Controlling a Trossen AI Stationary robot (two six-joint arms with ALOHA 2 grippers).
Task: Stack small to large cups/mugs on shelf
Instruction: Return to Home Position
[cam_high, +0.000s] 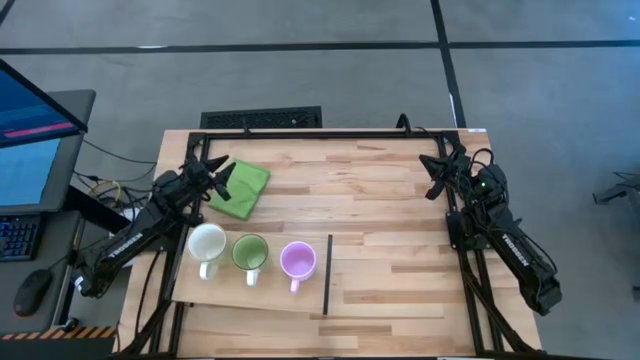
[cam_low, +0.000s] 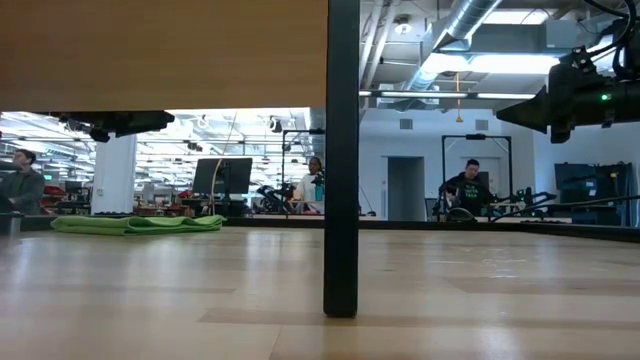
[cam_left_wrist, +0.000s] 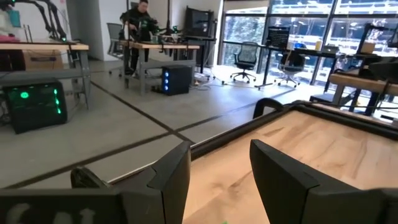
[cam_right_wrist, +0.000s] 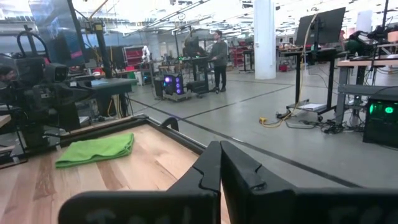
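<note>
1. Mugs stand three in a row on the shelf (cam_high: 225, 295), low and left of centre in the high view. You see a white mug (cam_high: 207, 243) at the left, a green mug (cam_high: 249, 251) in the middle and a purple mug (cam_high: 298, 260) at the right.
2. Each mug is upright with its mouth open to the camera, and each handle points toward the bottom edge of the frame. They sit side by side, none inside another; you cannot tell whether neighbours touch.
3. The shelf is a pale plywood board, lighter than the table (cam_high: 400, 220) under it, lying flat and slightly askew. A thin dark strip (cam_high: 328, 275) runs along its right short edge, just beside the purple mug.
4. Your left gripper (cam_left_wrist: 219, 149) is in the upper left of the high view, above the row of mugs in the frame and beside a folded green cloth (cam_high: 240, 188). Its wrist view shows the two fingers spread apart and empty.
5. Your right gripper (cam_right_wrist: 219, 152) is in the upper right of the high view, well apart from the shelf. Its wrist view shows the fingers pressed together on nothing.
6. In the low view the cloth lies flat at the left of the frame, far across the table.
</note>
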